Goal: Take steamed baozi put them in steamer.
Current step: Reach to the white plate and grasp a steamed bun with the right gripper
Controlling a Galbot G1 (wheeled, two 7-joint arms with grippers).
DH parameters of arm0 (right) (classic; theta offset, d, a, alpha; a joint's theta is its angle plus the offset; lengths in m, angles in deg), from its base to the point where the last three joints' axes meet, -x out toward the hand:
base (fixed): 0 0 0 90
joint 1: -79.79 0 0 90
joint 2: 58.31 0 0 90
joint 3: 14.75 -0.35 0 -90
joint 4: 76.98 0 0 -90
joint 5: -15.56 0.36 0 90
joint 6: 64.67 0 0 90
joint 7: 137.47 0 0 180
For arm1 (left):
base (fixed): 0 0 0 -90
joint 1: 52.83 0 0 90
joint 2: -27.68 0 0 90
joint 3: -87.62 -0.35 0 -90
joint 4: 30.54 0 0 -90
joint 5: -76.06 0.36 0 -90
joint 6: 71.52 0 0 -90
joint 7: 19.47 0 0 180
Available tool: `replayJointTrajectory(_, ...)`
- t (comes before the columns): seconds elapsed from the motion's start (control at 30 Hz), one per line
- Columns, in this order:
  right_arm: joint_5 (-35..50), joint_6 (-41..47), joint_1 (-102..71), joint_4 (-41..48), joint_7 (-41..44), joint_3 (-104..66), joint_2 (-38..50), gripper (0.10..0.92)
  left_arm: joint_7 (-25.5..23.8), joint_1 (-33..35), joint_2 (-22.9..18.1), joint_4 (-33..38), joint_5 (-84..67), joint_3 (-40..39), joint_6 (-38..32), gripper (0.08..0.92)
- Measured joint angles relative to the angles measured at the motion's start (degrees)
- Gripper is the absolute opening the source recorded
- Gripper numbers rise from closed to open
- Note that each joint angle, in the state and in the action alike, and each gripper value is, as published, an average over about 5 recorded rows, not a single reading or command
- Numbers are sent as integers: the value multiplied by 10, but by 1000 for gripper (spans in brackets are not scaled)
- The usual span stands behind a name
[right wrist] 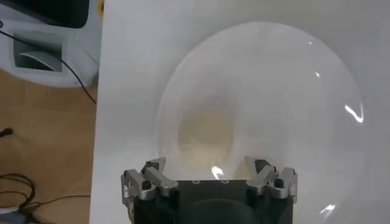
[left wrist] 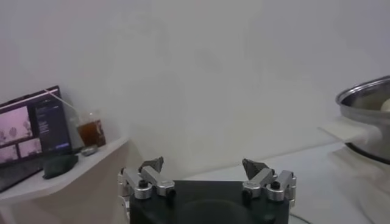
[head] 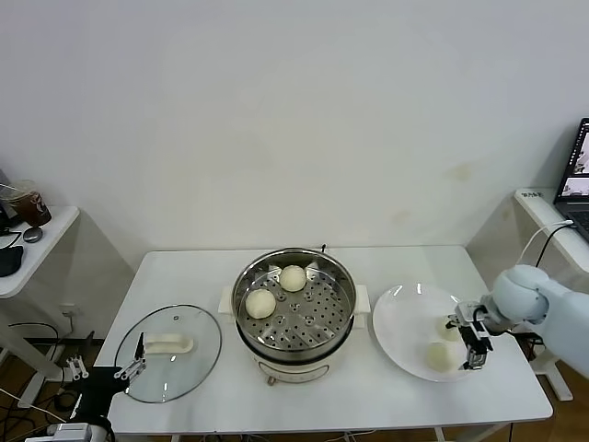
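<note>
The steel steamer [head: 294,308] stands mid-table on its cream base, and two baozi [head: 260,303] [head: 293,277] lie on its perforated floor. To its right, two more baozi [head: 439,355] [head: 448,330] rest on the white plate [head: 400,322]. My right gripper [head: 471,343] hangs open over the plate's right part, beside those buns. In the right wrist view a baozi [right wrist: 204,137] lies on the plate [right wrist: 286,91] just ahead of the open right gripper [right wrist: 206,163], untouched. My left gripper [head: 134,362] waits open and empty at the table's front left; the left wrist view shows this gripper [left wrist: 203,163] with the steamer [left wrist: 368,103] off to one side.
A round glass lid [head: 184,368] with a cream handle lies on the table left of the steamer, next to my left gripper. A side shelf at the left carries a cup of dark drink [head: 28,204]. A laptop [head: 578,175] sits on a shelf at the far right.
</note>
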Motion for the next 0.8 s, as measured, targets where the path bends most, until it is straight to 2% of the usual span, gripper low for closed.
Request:
replayJointTrajectory(0.43,-21,-2,-28,46,-5,-11,-49,814,0,-5,-1,-8,0,3,-1,823)
replayJointTrajectory(0.8,-29,6,-27,57,0,-15,-62,597,1,-5,-3,-6,0,3,-1,823)
